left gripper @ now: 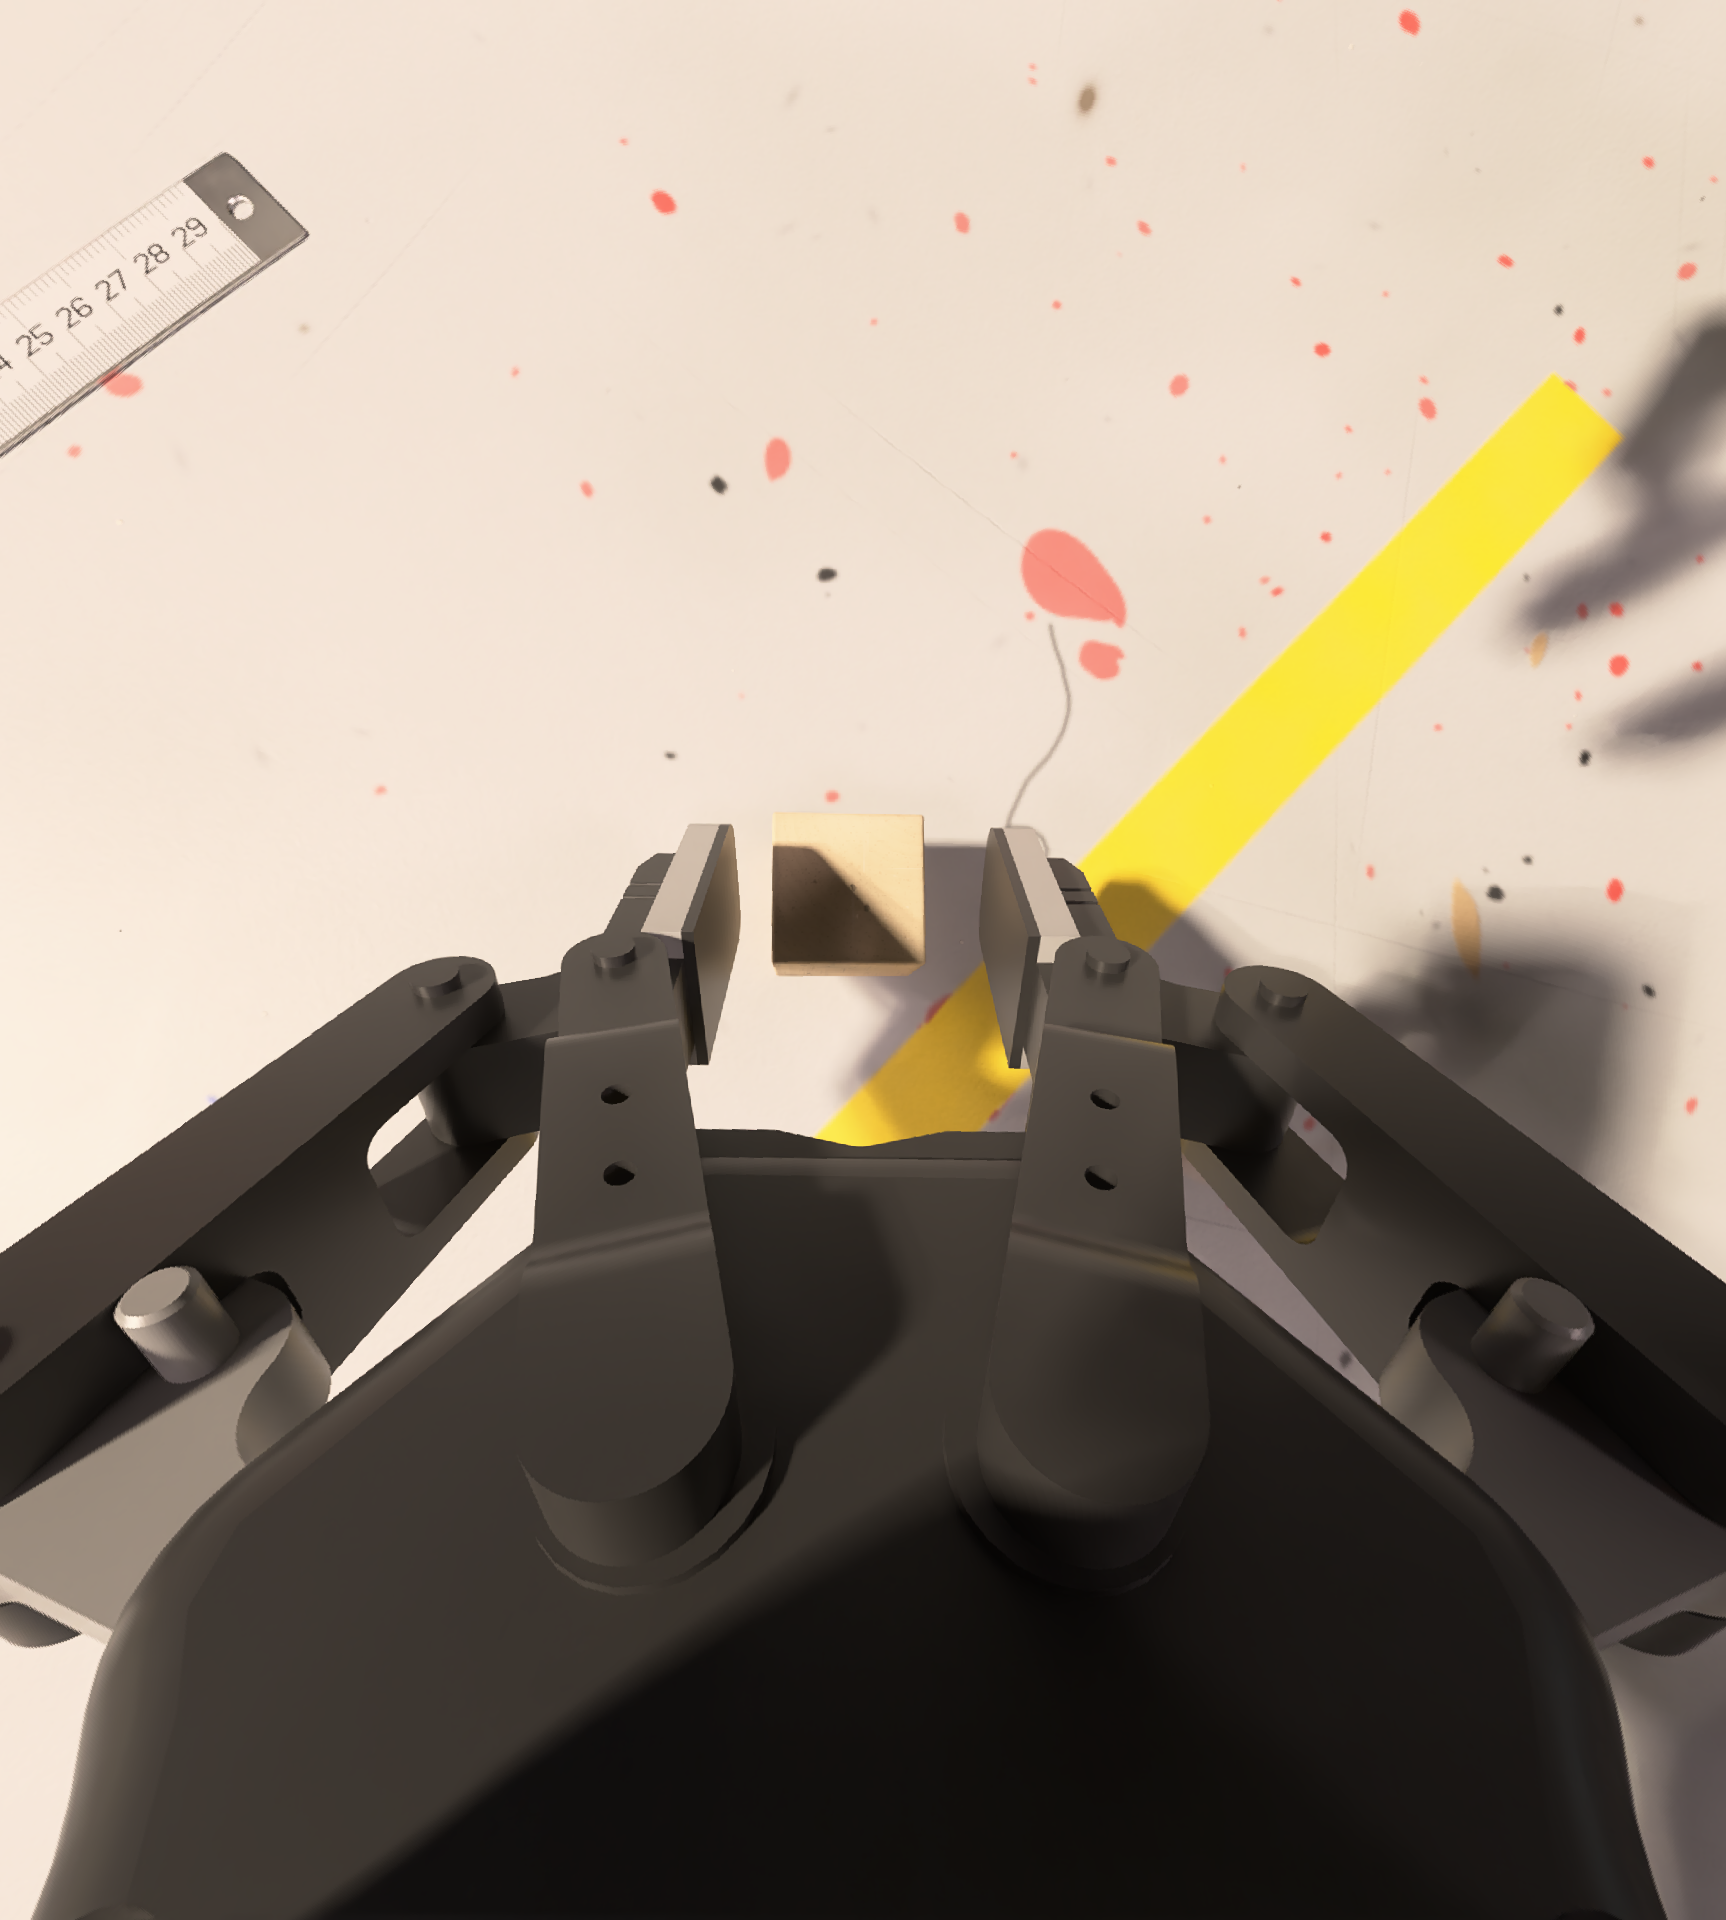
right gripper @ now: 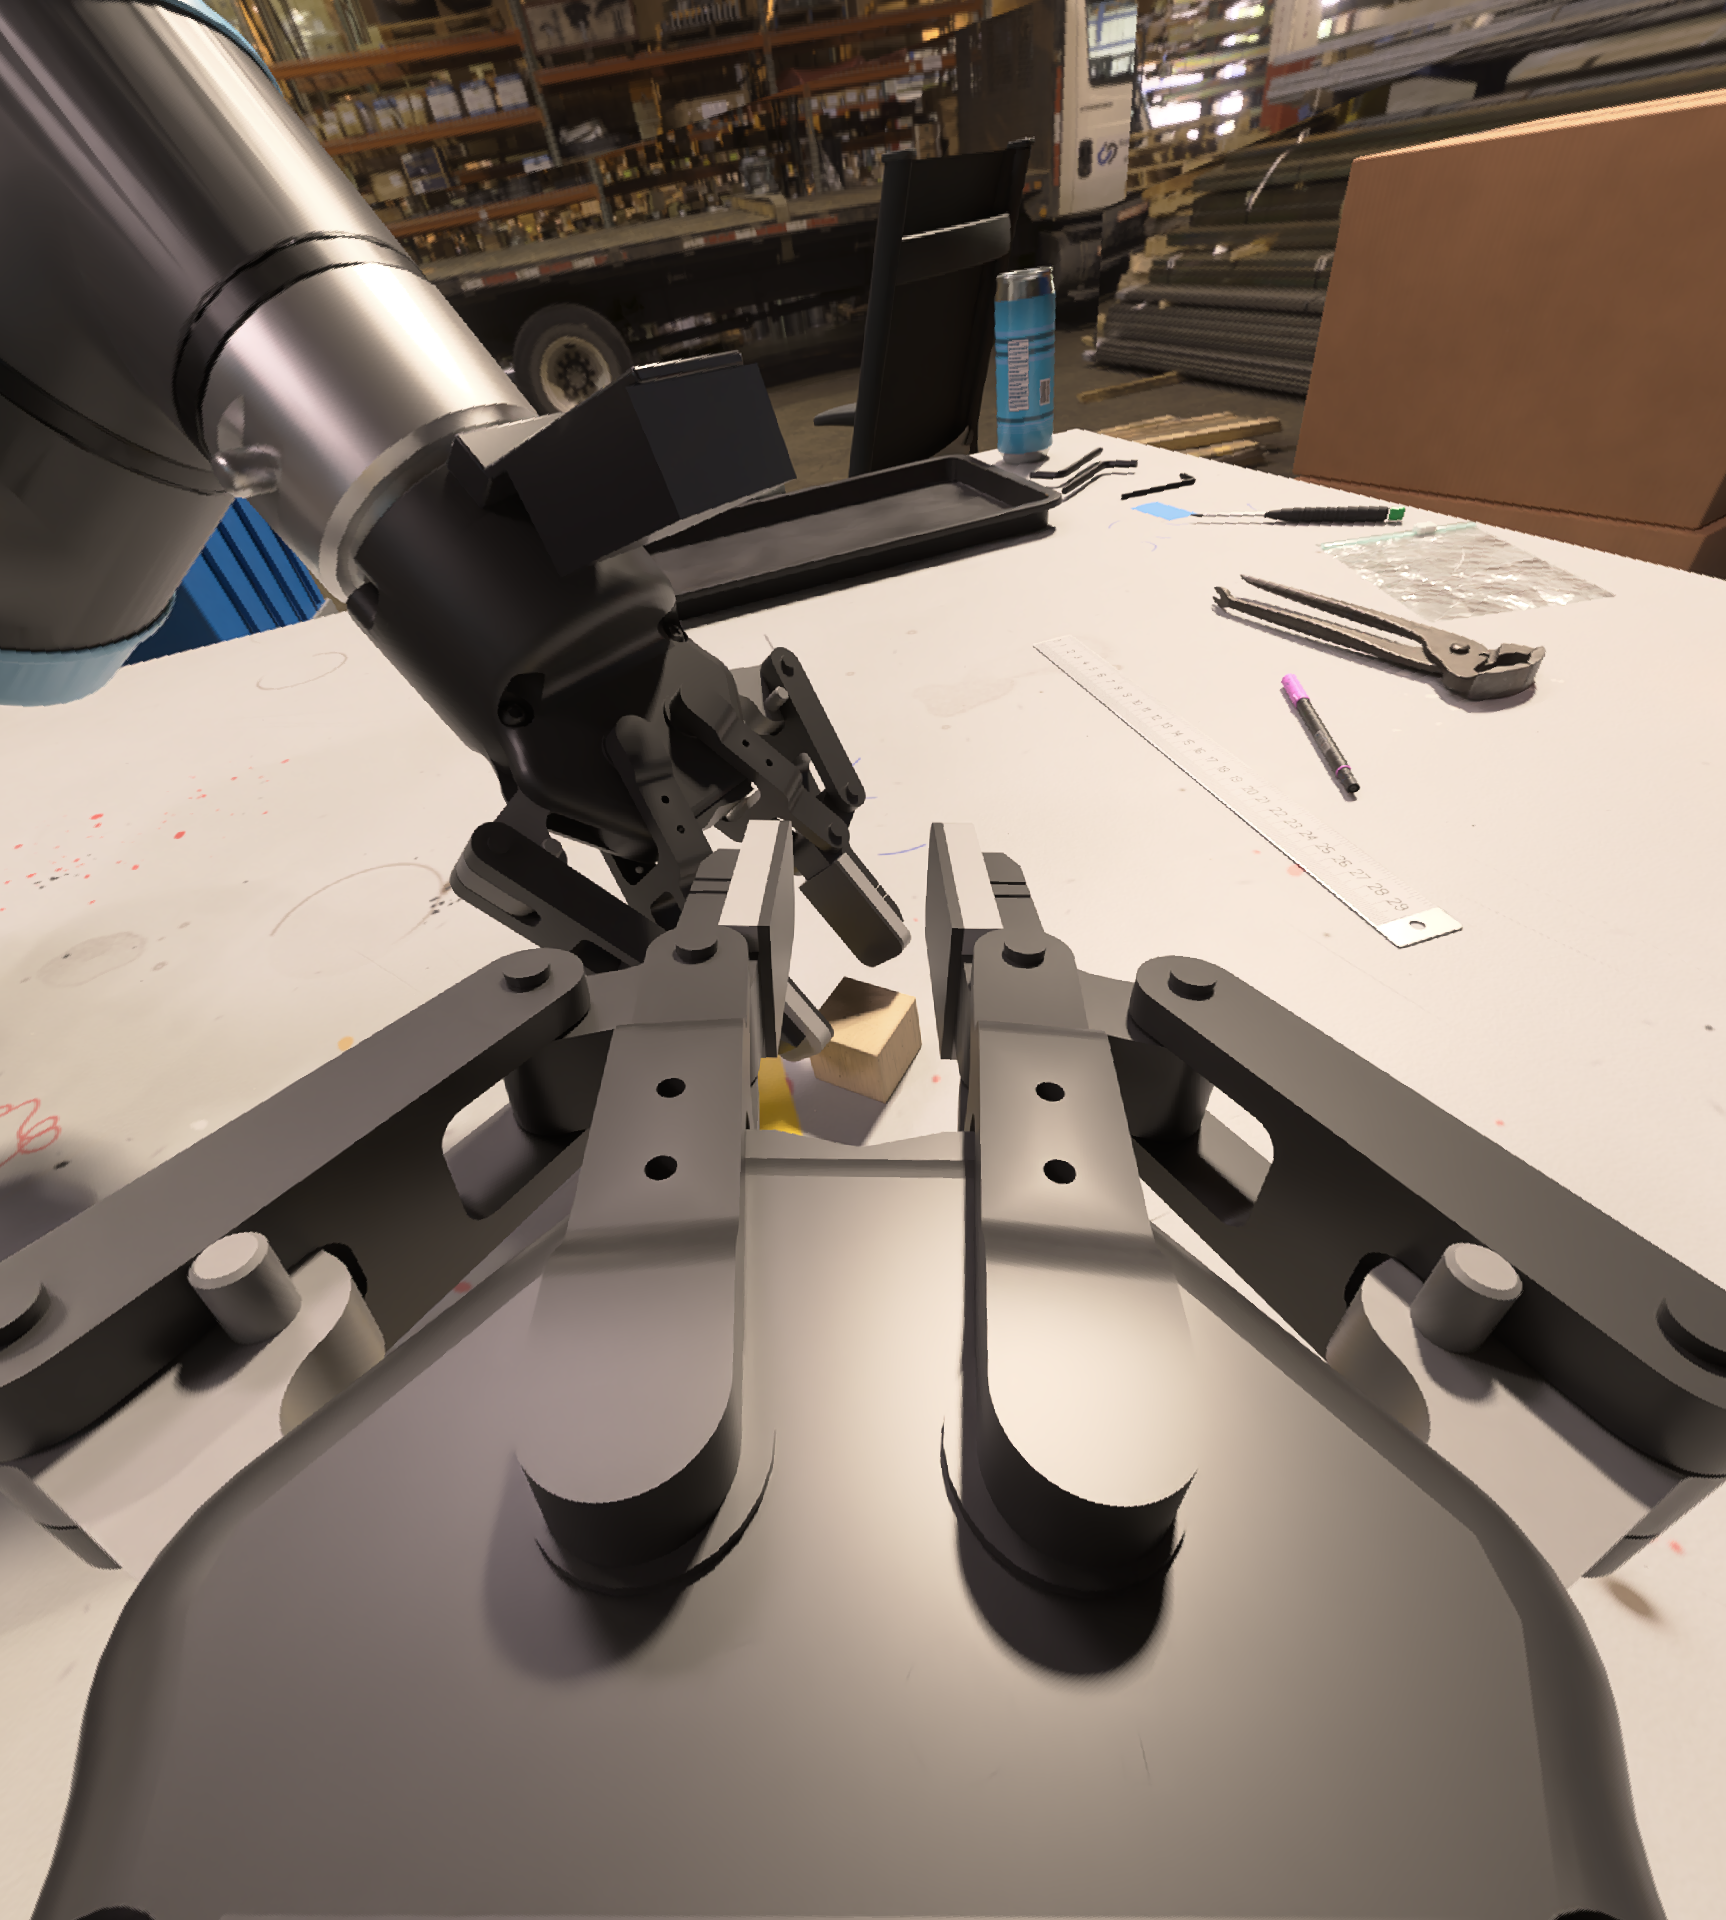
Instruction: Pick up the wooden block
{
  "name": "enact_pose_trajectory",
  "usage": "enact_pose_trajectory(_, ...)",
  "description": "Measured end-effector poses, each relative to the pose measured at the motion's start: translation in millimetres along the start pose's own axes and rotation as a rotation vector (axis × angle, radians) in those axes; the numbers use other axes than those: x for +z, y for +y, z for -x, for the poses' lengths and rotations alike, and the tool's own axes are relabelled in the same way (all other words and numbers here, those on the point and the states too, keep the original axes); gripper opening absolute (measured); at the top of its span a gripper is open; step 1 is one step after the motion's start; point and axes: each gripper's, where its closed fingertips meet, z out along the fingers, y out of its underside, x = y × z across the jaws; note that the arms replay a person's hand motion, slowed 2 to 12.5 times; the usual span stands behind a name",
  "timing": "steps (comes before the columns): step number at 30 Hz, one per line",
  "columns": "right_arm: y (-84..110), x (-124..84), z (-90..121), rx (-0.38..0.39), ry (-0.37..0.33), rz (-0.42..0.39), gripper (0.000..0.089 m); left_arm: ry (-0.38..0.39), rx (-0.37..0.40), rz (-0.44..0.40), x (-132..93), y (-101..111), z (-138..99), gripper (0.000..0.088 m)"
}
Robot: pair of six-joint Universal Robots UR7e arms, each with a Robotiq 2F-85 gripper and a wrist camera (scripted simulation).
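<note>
Left end effector (left gripper: 859,935) released, straddling my wooden block (left gripper: 846,894) mid-counter (left gripper: 423,675): light, rigid, best pinched across flat sides.

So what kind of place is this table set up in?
Probably a warehouse or industrial workshop: tall stocked shelving and a truck trailer stand behind the paint-spattered table, which carries pincers, a steel ruler and a wooden block.

Clutter we are seeing on the desk (right gripper: 1098,1039)

A steel ruler (right gripper: 1243,790), pincers (right gripper: 1389,639), pen (right gripper: 1321,736) and black tray (right gripper: 838,530) are lying well apart; yellow strip (left gripper: 1306,707) is crossing it.
</note>
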Motion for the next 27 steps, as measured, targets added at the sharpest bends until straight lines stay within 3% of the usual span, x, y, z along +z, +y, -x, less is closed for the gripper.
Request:
enact_pose_trajectory(17, 4.6, -1.3, 0.4, -0.027, 0.011, 0.026, 0.0239, -0.044, 0.044, 0.072, 15.7, 9.8, 0.1, 0.0428)
enact_pose_trajectory(27, 7.0, -2.1, 0.2, -0.019, 0.009, 0.032, 0.0243, -0.053, 0.033, 0.062, 18.4, 7.8, 1.4, 0.0406)
